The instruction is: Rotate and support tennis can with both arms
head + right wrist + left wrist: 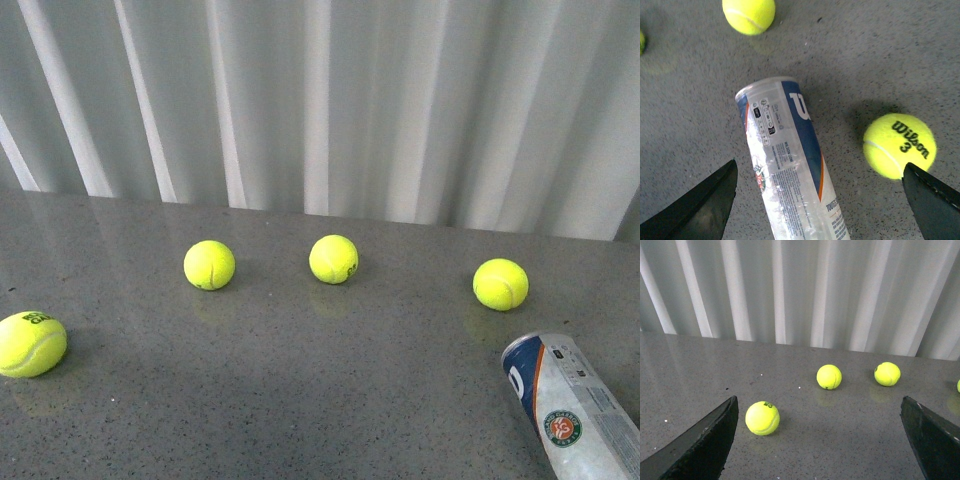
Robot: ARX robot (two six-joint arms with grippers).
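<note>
Hovering above the tennis can [790, 165], your right gripper [819, 164] is holding its jaws wide apart, one finger on each side of the tube and neither touching it. The can is lying on its side at the near right of the grey speckled table [300, 400], with one end pointing away from the robot. You are only beginning, I think: nothing is gripped yet. When lowering, be taking the tube across its round body and closing gently. The printed plastic is looking smooth and slippery, so it may be rolling away or crumpling. A yellow ball marked Wilson 3 [899, 145] is sitting near the can, so be keeping the finger off it. Your left gripper [817, 400] is also showing its jaws apart, with nothing between them. I am not seeing the can in its view, so it is probably needing to come across for supporting. Farther, other fuzzy balls [333, 259] are lying scattered, and behind the table a pale pleated curtain [320, 100] is hanging.
</note>
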